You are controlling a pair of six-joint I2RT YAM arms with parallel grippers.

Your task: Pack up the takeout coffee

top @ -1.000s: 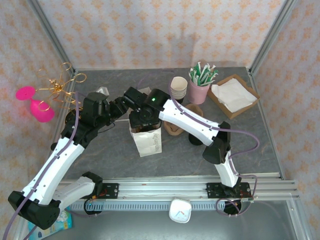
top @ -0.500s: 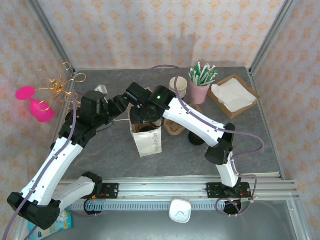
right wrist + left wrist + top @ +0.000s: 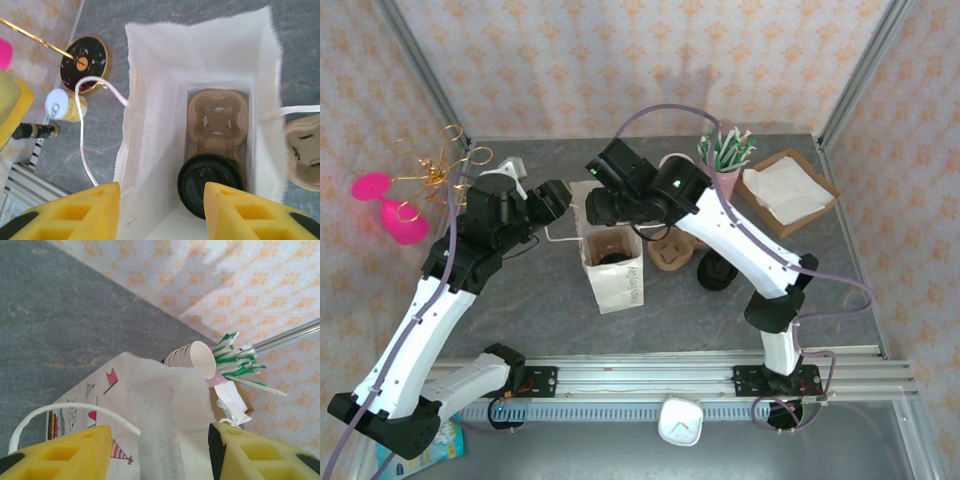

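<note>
Near the middle of the grey surface [image 3: 520,300] a white paper bag [image 3: 617,280] stands upright with its mouth open. Looking straight down into it, I see a brown cardboard carrier [image 3: 217,117] lying on the bottom. In the carrier's lower pocket sits the coffee cup [image 3: 210,184], closed with a black lid. The pocket above it has nothing in it.

The right tool [image 3: 160,200] hangs above the bag's mouth. Its two yellow fingers [image 3: 75,210] stand apart and grasp nothing. One is over the bag's left wall and the other over the inside.

The left tool [image 3: 160,432] sits at the bag's left side, in the upper centre of the overhead view. Its fingers are spread wide, released. The bag's upper edge shows between them and a white string handle [image 3: 65,410] curves past the left one. I cannot tell whether either finger touches the paper.

Just right of the bag, a second carrier [image 3: 668,257] lies on the surface, with a black round piece [image 3: 717,273] beside it. Behind them stand a stack of paper cups [image 3: 676,170] and a pink cup [image 3: 718,185] full of green-and-white sticks. Further right is a cardboard tray [image 3: 816,172] of napkins [image 3: 782,192]. At the far left are a pink goblet [image 3: 392,212] and a tangle of gold wire [image 3: 445,165].
</note>
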